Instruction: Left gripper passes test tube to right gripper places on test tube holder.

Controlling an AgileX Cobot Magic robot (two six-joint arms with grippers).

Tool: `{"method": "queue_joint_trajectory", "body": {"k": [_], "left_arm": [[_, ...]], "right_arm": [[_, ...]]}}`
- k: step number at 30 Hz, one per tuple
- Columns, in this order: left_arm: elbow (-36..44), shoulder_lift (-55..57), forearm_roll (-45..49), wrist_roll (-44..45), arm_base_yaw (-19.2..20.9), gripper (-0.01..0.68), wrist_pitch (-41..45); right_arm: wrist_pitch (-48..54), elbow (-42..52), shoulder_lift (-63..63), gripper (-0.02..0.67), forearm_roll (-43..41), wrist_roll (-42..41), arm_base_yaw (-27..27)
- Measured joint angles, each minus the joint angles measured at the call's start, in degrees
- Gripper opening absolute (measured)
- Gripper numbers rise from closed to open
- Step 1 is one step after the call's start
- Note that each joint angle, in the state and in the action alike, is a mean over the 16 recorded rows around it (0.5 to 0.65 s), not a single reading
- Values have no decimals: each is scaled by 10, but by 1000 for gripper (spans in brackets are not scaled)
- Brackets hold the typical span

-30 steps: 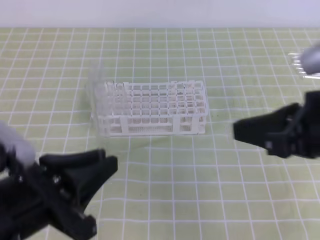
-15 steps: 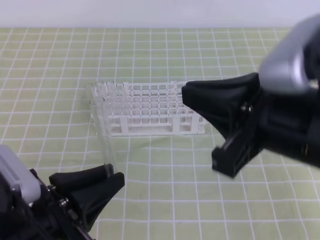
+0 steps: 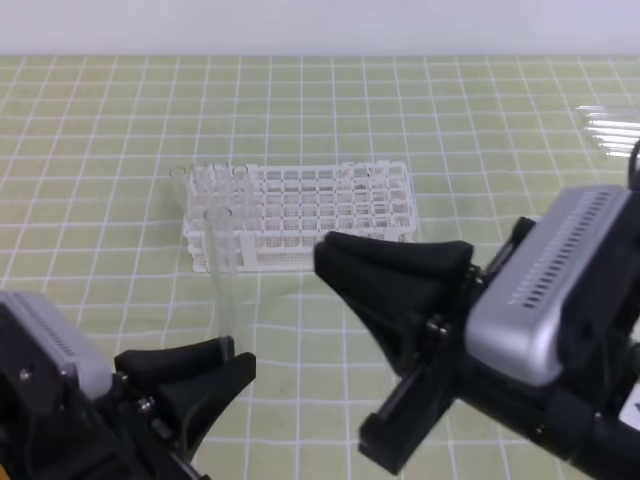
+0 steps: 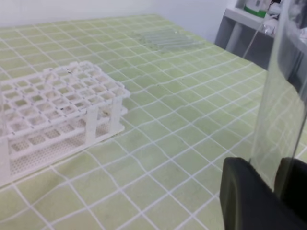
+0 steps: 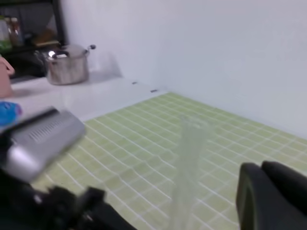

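The clear test tube (image 3: 223, 280) stands upright above the mat, in front of the rack's left end. My left gripper (image 3: 236, 358) is shut on its lower end; in the left wrist view the test tube (image 4: 278, 100) rises between the black fingers (image 4: 242, 196). The right gripper (image 3: 345, 355) is open just right of the tube, its jaws spread wide and pointing left, not touching the glass. The right wrist view shows the test tube (image 5: 186, 167) blurred ahead of its fingers (image 5: 268, 196). The white test tube holder (image 3: 300, 215) sits on the mat behind.
A few clear tubes (image 3: 210, 175) stand in the holder's left end. Spare tubes (image 3: 610, 130) lie on the green checked mat (image 3: 120, 120) at the far right. A white wall borders the mat's far edge.
The right gripper has swung in from the right edge to the middle, close beside the tube. The left gripper has shifted slightly right with the tube in it.
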Motion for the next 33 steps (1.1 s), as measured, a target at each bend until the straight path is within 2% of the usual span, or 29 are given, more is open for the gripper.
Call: {"method": "queue_joint_trajectory", "body": {"k": [15,33], "left_arm": [[0,16,15,4,0,4,-22],[0,16,18,2,0,4,-51]], "right_arm": [[-14,-53,69,49,-11,66,18],[-108,-65,144,54,-120,205,18]]}}
